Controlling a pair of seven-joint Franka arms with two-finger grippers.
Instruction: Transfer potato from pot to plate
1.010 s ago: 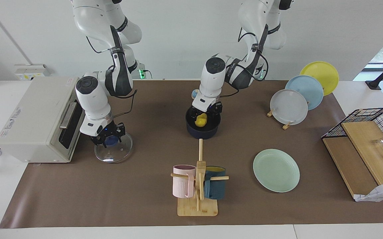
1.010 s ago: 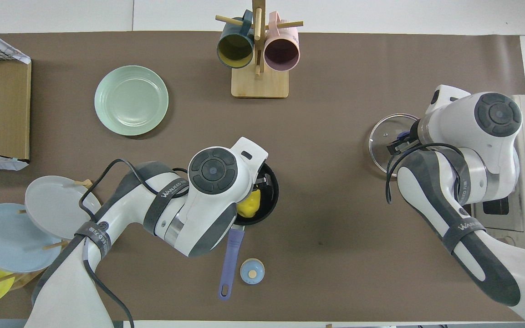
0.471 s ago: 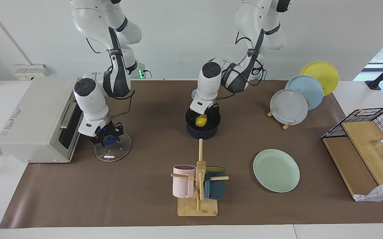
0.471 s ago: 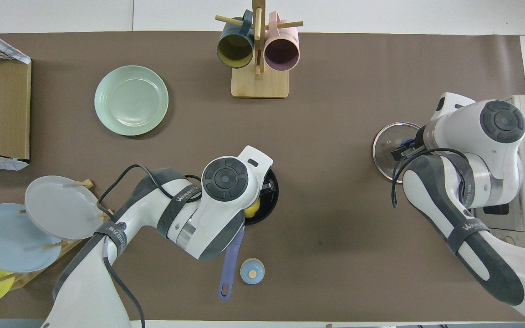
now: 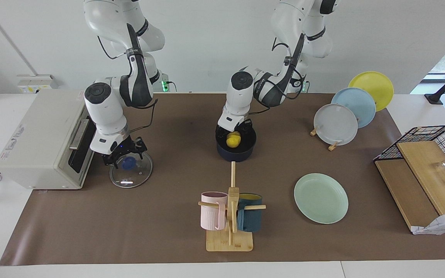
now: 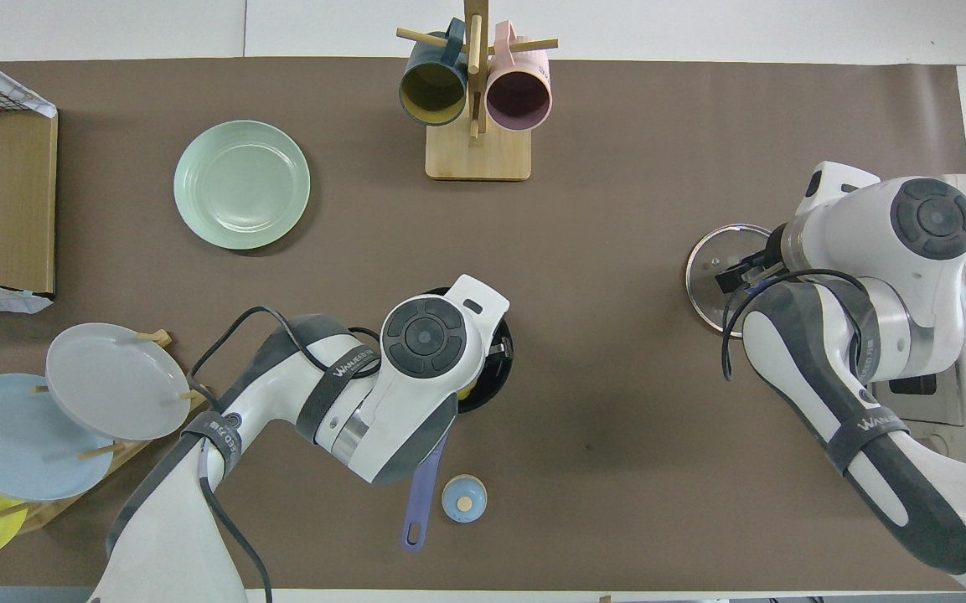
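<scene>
The yellow potato (image 5: 233,140) lies in the navy pot (image 5: 236,155), which stands mid-table close to the robots; the pot's blue handle (image 6: 421,494) points toward the robots. My left gripper (image 5: 234,132) is down at the pot's mouth, open, with a finger on each side of the potato's top. In the overhead view the left hand covers most of the pot (image 6: 495,387) and the potato. The mint-green plate (image 5: 320,197) lies farther from the robots, toward the left arm's end, and also shows in the overhead view (image 6: 241,184). My right gripper (image 5: 125,153) is open just over a glass lid (image 5: 131,177).
A mug rack (image 5: 230,220) with a pink and a teal mug stands farther out than the pot. A plate rack (image 5: 335,124) with grey, blue and yellow plates and a wire basket (image 5: 430,135) are at the left arm's end. A toaster oven (image 5: 41,139) is beside the lid. A small blue disc (image 6: 463,498) lies by the handle.
My left gripper has come lower over the pot, around the potato. My right gripper has let go of the lid's blue knob and risen a little.
</scene>
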